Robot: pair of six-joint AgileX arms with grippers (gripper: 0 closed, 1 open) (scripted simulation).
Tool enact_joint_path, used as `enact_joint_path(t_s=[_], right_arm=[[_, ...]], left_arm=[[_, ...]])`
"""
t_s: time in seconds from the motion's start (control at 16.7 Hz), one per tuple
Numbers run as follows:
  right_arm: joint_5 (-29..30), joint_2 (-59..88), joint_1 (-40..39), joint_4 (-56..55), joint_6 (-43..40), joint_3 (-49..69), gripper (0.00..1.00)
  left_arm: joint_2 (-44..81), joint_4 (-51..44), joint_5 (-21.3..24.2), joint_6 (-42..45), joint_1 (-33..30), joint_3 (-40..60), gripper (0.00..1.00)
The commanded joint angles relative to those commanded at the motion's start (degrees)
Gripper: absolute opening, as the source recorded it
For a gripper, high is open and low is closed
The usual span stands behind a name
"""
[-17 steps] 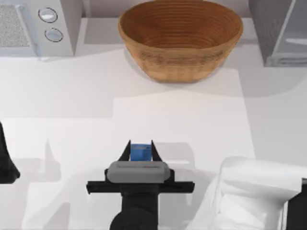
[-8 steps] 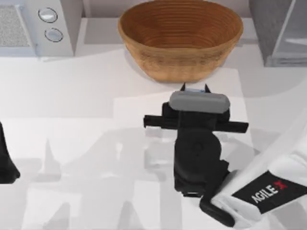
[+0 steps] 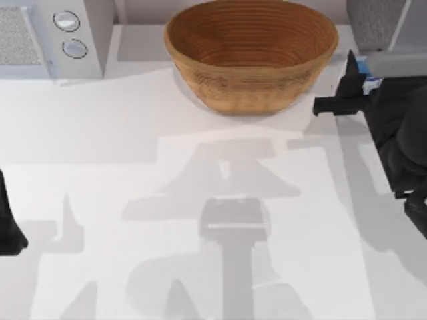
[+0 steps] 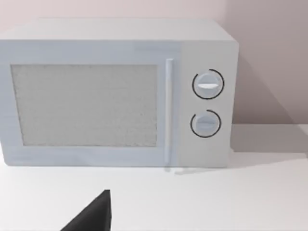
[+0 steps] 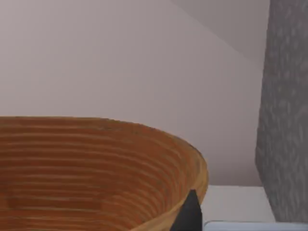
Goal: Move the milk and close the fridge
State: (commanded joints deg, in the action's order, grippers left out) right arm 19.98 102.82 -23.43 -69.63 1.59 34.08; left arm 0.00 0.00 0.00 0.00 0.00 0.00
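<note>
At the table's (image 3: 133,133) left edge you have the left arm (image 3: 8,220) parked, a dark shape low at that side; you cannot tell how its gripper stands; its wrist camera looks across at the microwave (image 4: 115,91) with two round knobs, which sits in the far left corner. Move toward the middle of the far edge and you meet the woven basket (image 3: 250,53) — wide, upright. Just right of the basket, close to the far right corner, your right gripper (image 3: 363,70) is raised with the milk (image 3: 365,75) pinched between its fingers, a scrap of blue and white carton showing beside the dark finger; the carton sits right at the front of the fridge (image 3: 377,23), the grey speckled box in that corner — whether it touches the fridge you cannot tell. In the right wrist view the basket rim (image 5: 144,139) and the fridge's grey wall (image 5: 286,110) stand near each other.
</note>
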Motion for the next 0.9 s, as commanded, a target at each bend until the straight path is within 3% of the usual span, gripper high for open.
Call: enact_joint_path(t_s=[0.18,0.36,0.9], right_arm=[[-10.68,-8.32,12.21,2.29,-0.2,-5.16,0.0],[-16.53,-14.46,19.93,4.72,-0.5,-9.78,0.0],[-17.63,-15.67,22.98,5.74,-0.6,-10.76,0.0]], left_arm=[[0.0,0.0,0.0,0.0,0.0,0.0,1.0],[0.0,0.0,0.0,0.0,0.0,0.0,1.0],[0.0,0.0,0.0,0.0,0.0,0.0,1.0]])
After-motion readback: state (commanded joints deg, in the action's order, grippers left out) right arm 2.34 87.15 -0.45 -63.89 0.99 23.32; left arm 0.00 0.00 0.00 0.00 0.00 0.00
